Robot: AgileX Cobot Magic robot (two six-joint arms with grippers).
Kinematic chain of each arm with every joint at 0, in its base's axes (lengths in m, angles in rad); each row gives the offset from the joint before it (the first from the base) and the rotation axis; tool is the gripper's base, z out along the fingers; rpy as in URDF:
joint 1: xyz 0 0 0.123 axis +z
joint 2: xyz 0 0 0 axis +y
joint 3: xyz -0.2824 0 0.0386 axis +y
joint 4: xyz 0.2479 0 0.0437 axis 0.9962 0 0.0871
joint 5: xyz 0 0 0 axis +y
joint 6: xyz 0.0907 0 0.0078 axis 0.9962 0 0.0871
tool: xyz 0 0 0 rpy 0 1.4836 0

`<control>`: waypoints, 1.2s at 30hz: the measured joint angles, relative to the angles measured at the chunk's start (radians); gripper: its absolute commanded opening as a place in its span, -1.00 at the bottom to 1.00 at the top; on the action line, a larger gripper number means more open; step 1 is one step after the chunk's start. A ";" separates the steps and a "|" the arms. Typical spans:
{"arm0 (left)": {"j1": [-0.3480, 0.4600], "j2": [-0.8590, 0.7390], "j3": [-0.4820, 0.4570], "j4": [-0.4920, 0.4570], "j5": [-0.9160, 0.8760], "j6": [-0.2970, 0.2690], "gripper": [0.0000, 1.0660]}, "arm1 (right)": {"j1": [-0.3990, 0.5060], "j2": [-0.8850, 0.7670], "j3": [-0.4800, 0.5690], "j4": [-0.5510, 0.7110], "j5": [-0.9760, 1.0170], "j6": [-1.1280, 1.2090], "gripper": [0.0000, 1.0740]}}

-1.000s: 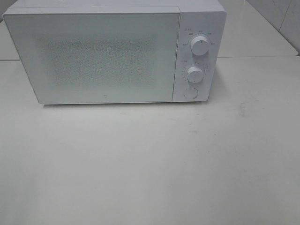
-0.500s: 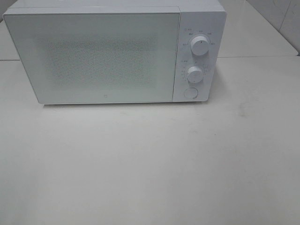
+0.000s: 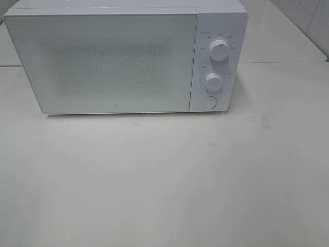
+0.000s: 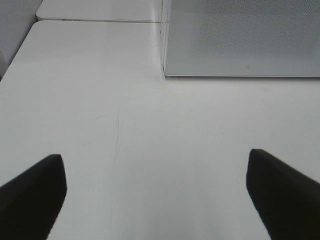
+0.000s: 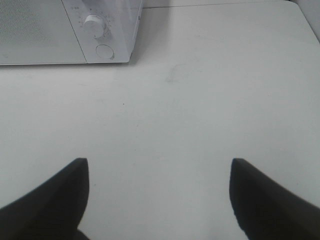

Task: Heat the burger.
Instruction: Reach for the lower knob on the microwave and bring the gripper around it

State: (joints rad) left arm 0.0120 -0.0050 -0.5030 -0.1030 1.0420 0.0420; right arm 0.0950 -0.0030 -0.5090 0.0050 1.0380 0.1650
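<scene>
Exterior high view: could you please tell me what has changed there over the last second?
Nothing visibly changed. The microwave stands shut where it was on the table, and its upper dial and lower dial point as before. No arm has come into that view. In the wrist views the left gripper and right gripper are open, holding nothing.

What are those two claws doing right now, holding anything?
Left gripper: open, holding nothing.
Right gripper: open, holding nothing.
</scene>
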 measured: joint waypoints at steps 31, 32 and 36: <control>0.000 0.000 0.000 0.000 0.000 0.000 0.68 | 0.000 0.478 0.020 0.001 -0.590 -0.009 0.42; 0.000 0.000 0.000 0.000 0.000 0.000 0.68 | 0.000 0.478 0.020 0.001 -0.590 -0.009 0.42; 0.000 0.000 0.000 0.000 0.000 0.000 0.68 | 0.000 0.568 0.070 0.001 -0.727 -0.011 0.43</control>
State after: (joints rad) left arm 0.0120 -0.0050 -0.5030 -0.1030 1.0420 0.0420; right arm 0.0950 0.5650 -0.4390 0.0060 0.3110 0.1540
